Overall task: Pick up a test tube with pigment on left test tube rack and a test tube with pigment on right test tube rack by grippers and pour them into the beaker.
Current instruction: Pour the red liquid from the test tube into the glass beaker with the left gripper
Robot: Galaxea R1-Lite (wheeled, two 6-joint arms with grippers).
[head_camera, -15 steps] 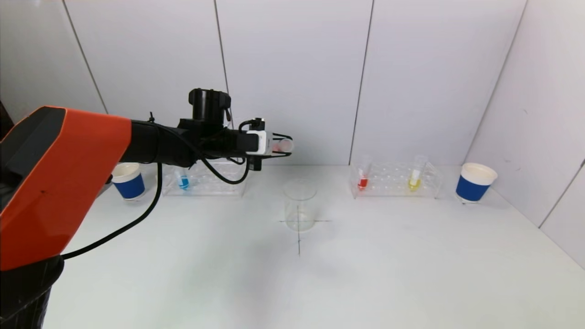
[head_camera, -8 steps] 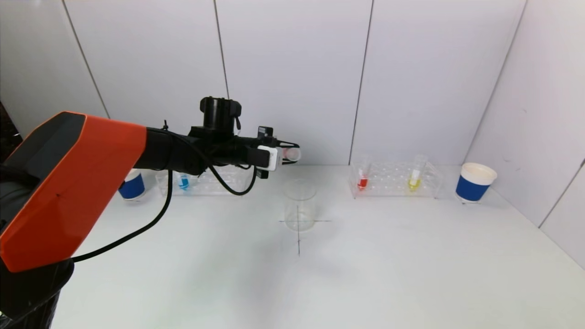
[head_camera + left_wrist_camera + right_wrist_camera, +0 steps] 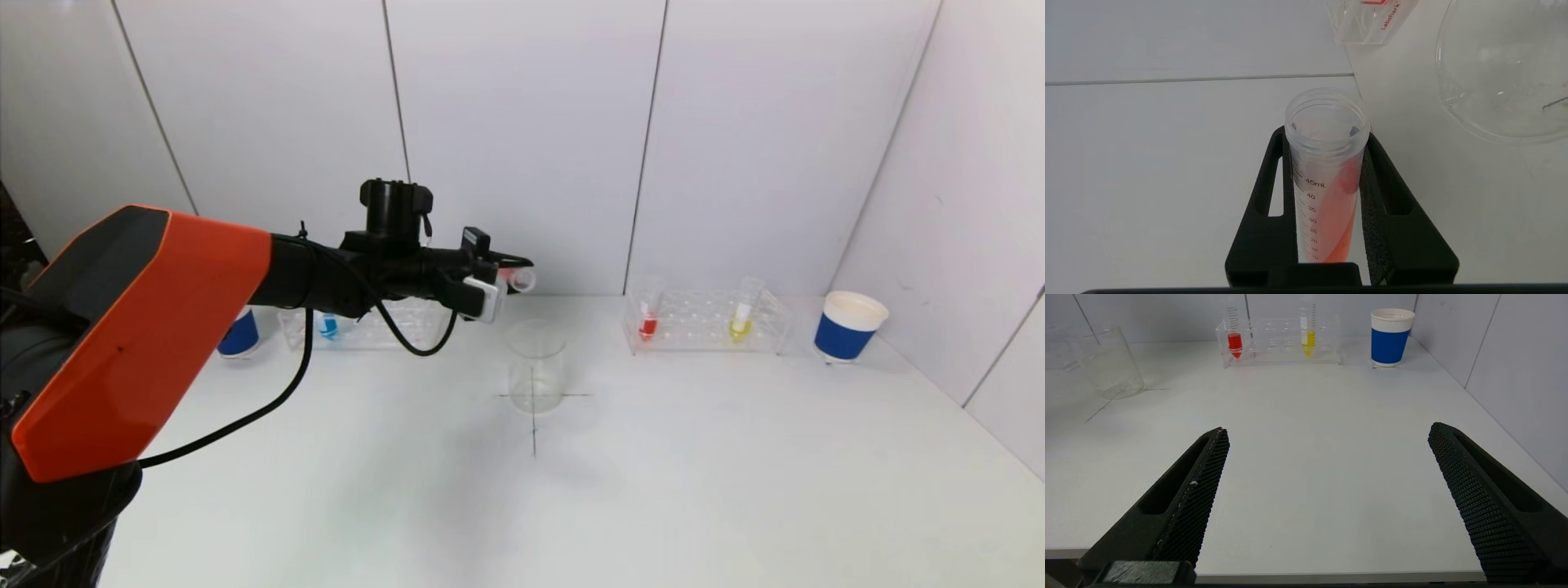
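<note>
Above table (image 3: 653, 457), left claw (image 3: 514, 273) grips tube (image 3: 1327, 171).

- The left arm reaches from the lower left of the head view toward the centre — its orange shell fills the left edge, then a black forearm runs roughly level to the wrist.
- A black cable loops down from the forearm and back up to the wrist.
- The left end effector (image 3: 513, 273) sits left of centre in the upper half of the head view, rolled partly over, its fingers pointing to the right of the frame.
- In the left wrist view its two black fingers (image 3: 1267, 212) are closed on a held tube, pads pressed against both sides.
- The right end effector (image 3: 1327, 498) shows only in the right wrist view — fingers (image 3: 1478, 498) spread wide apart, well above the surface, holding nothing.
</note>
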